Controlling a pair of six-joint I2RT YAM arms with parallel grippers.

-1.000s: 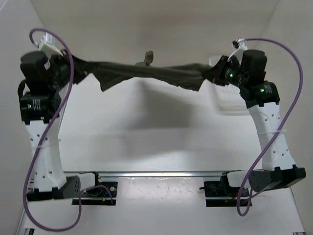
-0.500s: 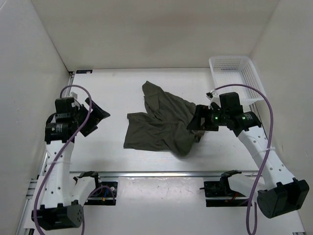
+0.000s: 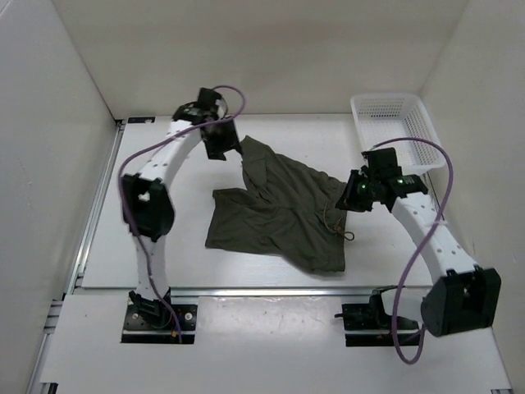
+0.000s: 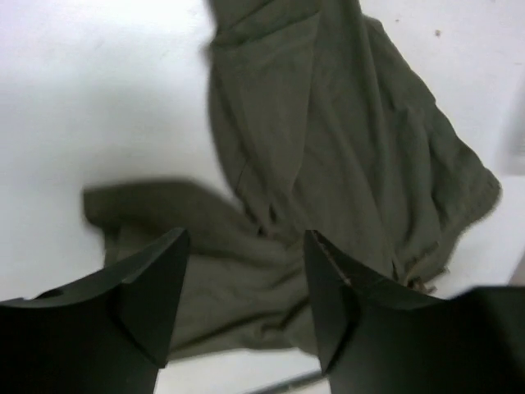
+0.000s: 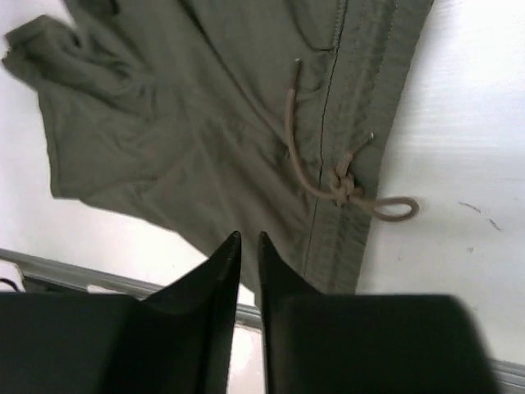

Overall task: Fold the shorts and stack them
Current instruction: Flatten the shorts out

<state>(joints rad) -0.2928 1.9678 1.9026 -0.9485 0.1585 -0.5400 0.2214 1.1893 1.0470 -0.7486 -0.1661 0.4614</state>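
The dark olive shorts (image 3: 279, 217) lie crumpled and loosely spread on the white table, held by neither gripper. My left gripper (image 3: 220, 151) reaches to the far side, beside the far tip of the cloth. In the left wrist view that gripper (image 4: 246, 275) stands open above the shorts (image 4: 328, 123) with nothing between its fingers. My right gripper (image 3: 349, 197) hovers at the cloth's right edge. Seen from the right wrist, it (image 5: 248, 240) is nearly closed on nothing, above the waistband (image 5: 361, 123), and the knotted drawstring (image 5: 344, 187) trails onto the table.
A white mesh basket (image 3: 394, 125) stands at the far right corner, just behind the right arm. White walls close in the table (image 3: 164, 238) on the left, back and right. A metal rail runs along the near edge.
A second ago both grippers held the shorts stretched in the air. They let go, the shorts dropped onto the table, the left arm swung to the far side and the right jaws opened slightly.
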